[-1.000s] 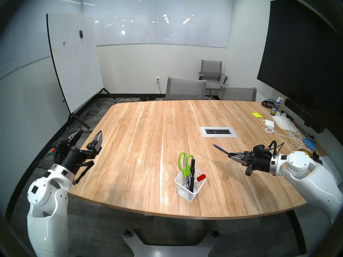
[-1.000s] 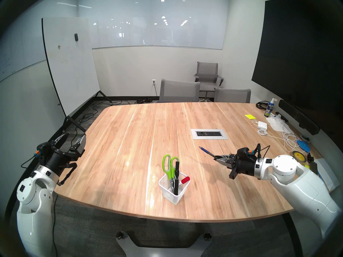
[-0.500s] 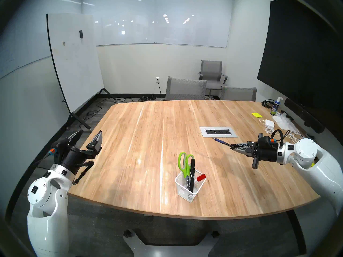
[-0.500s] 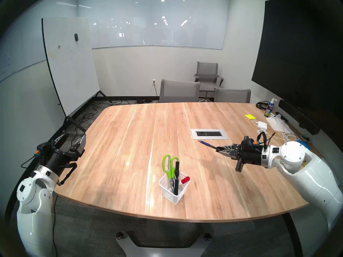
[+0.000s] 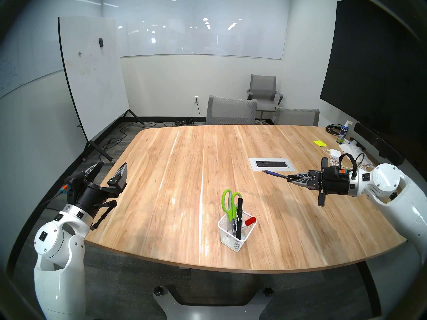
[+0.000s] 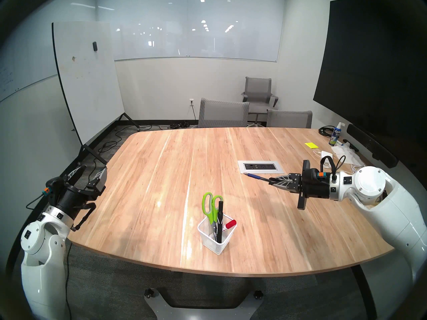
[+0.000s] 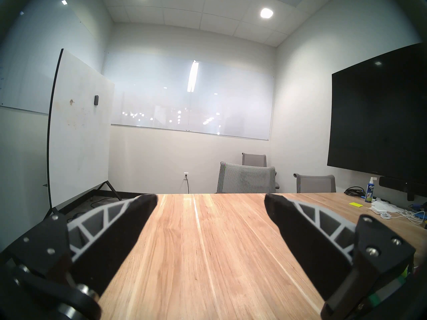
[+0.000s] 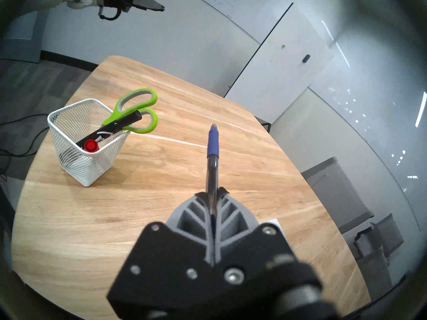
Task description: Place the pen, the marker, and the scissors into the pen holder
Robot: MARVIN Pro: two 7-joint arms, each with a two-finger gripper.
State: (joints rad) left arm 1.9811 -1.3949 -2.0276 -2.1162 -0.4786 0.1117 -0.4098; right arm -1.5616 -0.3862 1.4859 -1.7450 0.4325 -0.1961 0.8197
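One item is still outside the cup: the pen [image 8: 212,160], a slim blue ballpoint with a dark middle, held clear above the table [image 5: 175,174] at the right, well apart from the pen holder [image 5: 235,236]. The right gripper [image 8: 212,192] is clamped on its rear half, so the blue front section sticks out past the fingertips. It looks light and stiff, and its smooth round barrel could twist or slide in a pinch this far back; a hold nearer the middle would steady it, and I judge it must be tipped point-down before release.

The pen holder stands near the front edge, a white wire-mesh cup that seems light enough to skid if nudged. In it lean the scissors [image 5: 229,204], green loops up, a black marker [image 5: 239,216] with white lettering and a red-capped marker [image 5: 250,221]. The lettering is too small to read.

The left gripper [image 7: 210,205] hangs at the near left with its jaws spread wide and nothing between them.

At the far right stands a spray bottle [image 5: 343,133] whose label probably reads "EXPO", though the view is small.
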